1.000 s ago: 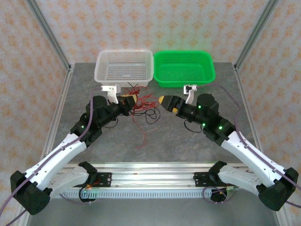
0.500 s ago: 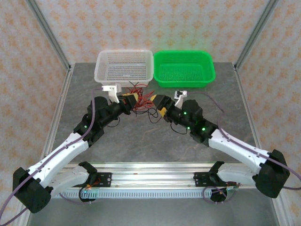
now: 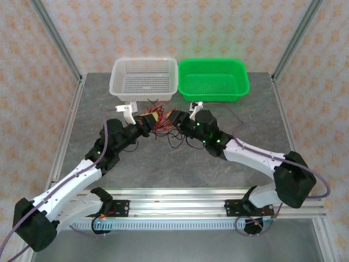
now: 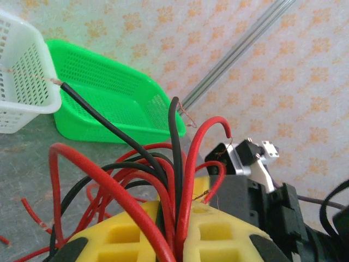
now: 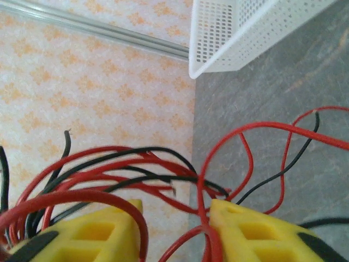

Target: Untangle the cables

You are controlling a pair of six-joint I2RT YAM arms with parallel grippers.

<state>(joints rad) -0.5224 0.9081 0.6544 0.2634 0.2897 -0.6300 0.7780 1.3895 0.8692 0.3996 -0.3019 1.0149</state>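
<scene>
1. Right arm (image 3: 234, 147) has swung leftward over the last second, away from the front of the green basket (image 3: 214, 82), so the right jaws now sit against the bundle. The left jaws have barely shifted.
2. Left jaws are together. The yellow left pads (image 4: 223, 232) are clamped on a sheaf of the cables (image 4: 184, 180), with red and black strands squeezed in the seam.
3. Right jaws are apart, with a plain gap between the right pads (image 5: 256, 232) and red strands running through it. This close view does not let me tell whether either pad presses on a strand.
4. The cables form one tangle strung between the two sets of jaws, over the bench (image 3: 180, 164) and just in front of the white basket (image 3: 144, 82). Its long axis runs left to right, from one arm to the other.
5. From the left pads the strands rise and fan out. One black end points toward the white basket, and one red end hooks over toward the right arm.
6. Black loops droop from the bundle toward the bench on the near side.
</scene>
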